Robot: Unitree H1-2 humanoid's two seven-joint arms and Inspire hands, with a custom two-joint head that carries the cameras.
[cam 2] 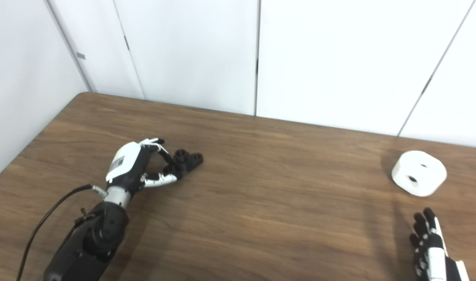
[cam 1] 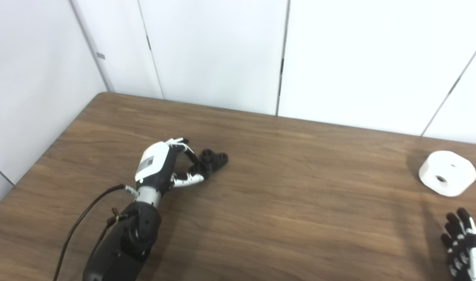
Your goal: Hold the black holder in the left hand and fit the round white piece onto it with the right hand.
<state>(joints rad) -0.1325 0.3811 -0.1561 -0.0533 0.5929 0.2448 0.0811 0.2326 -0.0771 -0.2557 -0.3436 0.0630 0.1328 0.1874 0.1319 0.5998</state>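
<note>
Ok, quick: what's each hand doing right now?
Left hand: fingers curled around the small black plastic holder on the table; firm grip cannot be told.
Right hand: open, empty, short of the round white piece.

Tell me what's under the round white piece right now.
The round white piece sits directly on the wooden table, apart from the right hand in front of it. Its underside is covered, so anything beneath cannot be seen. Two dark holes show on top.
</note>
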